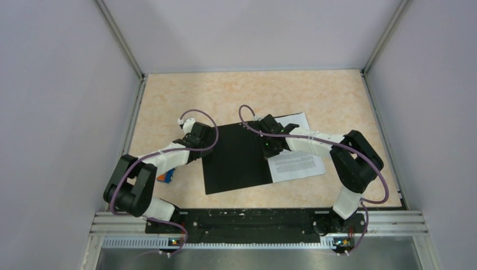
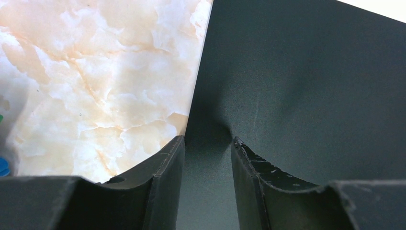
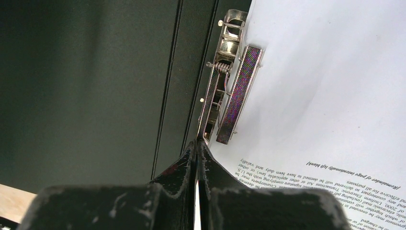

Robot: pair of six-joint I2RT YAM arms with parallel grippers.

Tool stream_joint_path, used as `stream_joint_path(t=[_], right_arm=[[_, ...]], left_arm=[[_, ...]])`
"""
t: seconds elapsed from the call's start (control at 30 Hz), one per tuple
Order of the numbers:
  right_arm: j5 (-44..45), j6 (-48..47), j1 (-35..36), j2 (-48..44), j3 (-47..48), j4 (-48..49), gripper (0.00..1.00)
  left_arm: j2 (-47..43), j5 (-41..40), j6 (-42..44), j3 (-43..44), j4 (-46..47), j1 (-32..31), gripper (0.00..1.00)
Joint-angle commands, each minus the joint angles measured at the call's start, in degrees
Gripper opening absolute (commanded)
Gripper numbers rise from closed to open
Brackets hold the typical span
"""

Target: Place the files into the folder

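Folder (image 1: 236,160): it lies open in the middle of the bench (image 1: 225,95), black inside facing up.
Files (image 3: 325,86): they rest on the folder's right half, print up, with their left edge at the clip (image 3: 225,91). I cannot tell whether the clip's bar clamps them.
Left hand (image 2: 208,140): my jaws stand half apart with nothing pinched between them. The tips are down at the outer edge of the folder's black left half. A slight dent in the black there suggests I am pressing it flat.
Right hand (image 3: 197,143): my fingers are closed tight together on nothing, and their joined tip touches the near end of the clip.
Step, as I judge it: I am working the clip with that closed tip, so the sheets seat under the bar.
How to do it well: I should use the closed fingers as one stiff point and push on the metal only, never on the paper, or the floppy sheets will slide and wrinkle. The push should be slow and straight, because the clip's end is narrow and the tip could skid off. My left hand should press evenly so the folder neither swivels nor lifts.
Check first: the sheets should lie square to the spine.
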Motion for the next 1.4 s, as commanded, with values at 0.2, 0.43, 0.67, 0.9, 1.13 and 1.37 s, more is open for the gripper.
stream_joint_path(t=[0.2,0.43,0.67,0.9,1.13,1.37], right_arm=[[2.29,0.16,-0.59,-0.82,0.82,-1.11,0.00],[3.44,-0.37,-0.58,-1.16,4.34,-2.56,0.00],[4.64,-0.58,-0.60,-1.45,5.63,-3.43,0.00],[10.39,-0.44,-0.60,-1.85,6.59,-4.49,0.19],[12.28,-0.32,0.70,1.27,8.72,-4.45,0.27],[15.16,0.76,2.58,4.59,10.83,-5.75,0.25]], left_arm=[[3.79,6.69,-0.91,-0.89,-1.28,-0.32,0.45],[3.96,6.82,0.26,0.76,-1.92,-0.36,0.45],[3.98,6.79,1.04,2.43,-3.05,-0.34,0.45],[1.39,7.27,2.61,3.68,-3.63,-0.30,0.48],[-1.96,7.43,4.61,5.79,-5.97,1.00,0.67],[-4.58,10.86,5.21,5.08,-6.43,4.22,0.77]])
